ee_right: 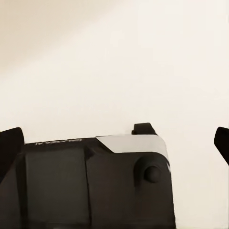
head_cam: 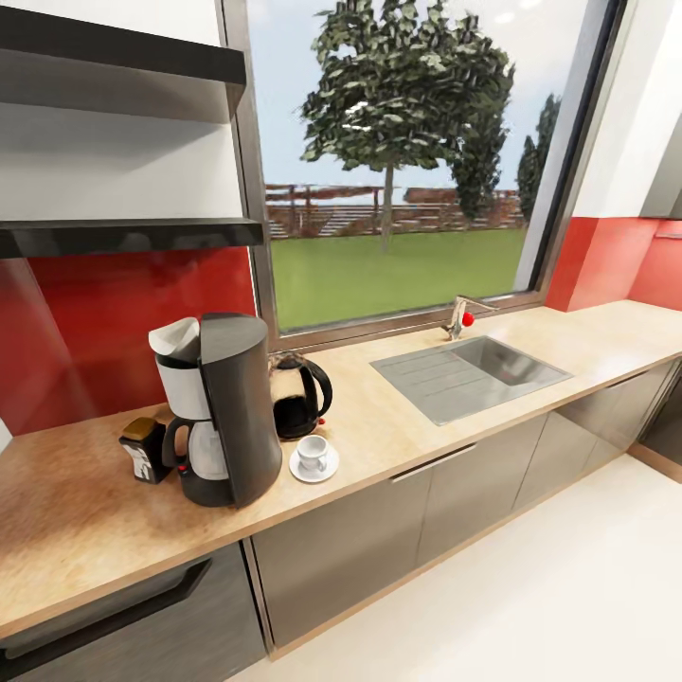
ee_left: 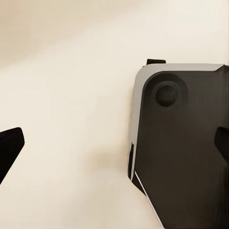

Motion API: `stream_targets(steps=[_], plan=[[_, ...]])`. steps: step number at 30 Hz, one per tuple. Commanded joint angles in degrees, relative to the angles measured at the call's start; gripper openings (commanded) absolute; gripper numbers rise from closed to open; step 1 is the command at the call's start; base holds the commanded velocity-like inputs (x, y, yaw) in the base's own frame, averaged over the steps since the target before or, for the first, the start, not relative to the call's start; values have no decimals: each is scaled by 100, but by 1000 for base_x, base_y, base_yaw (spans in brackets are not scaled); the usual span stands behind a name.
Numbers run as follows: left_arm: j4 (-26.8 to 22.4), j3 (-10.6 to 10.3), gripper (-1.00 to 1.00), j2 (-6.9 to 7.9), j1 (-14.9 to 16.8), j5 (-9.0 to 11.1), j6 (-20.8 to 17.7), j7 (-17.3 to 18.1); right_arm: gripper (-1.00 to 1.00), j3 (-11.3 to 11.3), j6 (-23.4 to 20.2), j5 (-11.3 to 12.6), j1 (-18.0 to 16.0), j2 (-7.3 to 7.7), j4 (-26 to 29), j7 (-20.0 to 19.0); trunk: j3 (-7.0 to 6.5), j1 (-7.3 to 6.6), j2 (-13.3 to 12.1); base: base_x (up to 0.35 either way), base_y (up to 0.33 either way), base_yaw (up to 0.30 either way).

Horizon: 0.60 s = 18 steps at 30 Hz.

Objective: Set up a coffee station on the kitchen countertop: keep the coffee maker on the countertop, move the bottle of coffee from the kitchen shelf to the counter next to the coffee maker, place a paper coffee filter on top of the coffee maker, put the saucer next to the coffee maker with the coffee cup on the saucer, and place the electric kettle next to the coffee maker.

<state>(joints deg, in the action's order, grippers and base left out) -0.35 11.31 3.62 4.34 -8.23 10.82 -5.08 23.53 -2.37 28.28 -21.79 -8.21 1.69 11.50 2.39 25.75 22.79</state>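
Head view: countertop (head_cam: 445,417), light wood grain, front edge bare; steel sink (head_cam: 469,374) inset to the right, open worktop beyond. Coffee maker (head_cam: 223,407) stands at left, paper filter (head_cam: 176,337) on top; coffee bottle (head_cam: 144,448) touching-close at its left, white label unreadable; kettle (head_cam: 299,396) behind; cup (head_cam: 313,453) on saucer (head_cam: 314,466) just beside. Black shelf (head_cam: 133,232) above, red backsplash, large window.

Left wrist view: left gripper (ee_left: 114,148) spread wide, grasping nothing, over cream floor and dark robot base.

Right wrist view: right gripper (ee_right: 117,140) likewise spread, empty; base lettering illegible.
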Motion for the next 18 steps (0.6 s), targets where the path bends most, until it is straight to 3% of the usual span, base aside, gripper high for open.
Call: stream_targets(steps=[1, 9, 18], plan=[[9, 41, 100, -9, 6, -62, 21, -20, 100, 57, -26, 10, 64, 8, 9, -79, 12, 4, 12, 0, 0, 0], [12, 66, 100, 15, 8, -44, 25, -42, 100, 64, -15, -47, 372, 21, -15, -245, 12, 4, 12, 0, 0, 0], [17, 58, 100, 17, 6, -53, 30, -45, 100, 63, 25, -47, 430, 41, -17, -229, 12, 4, 12, 0, 0, 0]])
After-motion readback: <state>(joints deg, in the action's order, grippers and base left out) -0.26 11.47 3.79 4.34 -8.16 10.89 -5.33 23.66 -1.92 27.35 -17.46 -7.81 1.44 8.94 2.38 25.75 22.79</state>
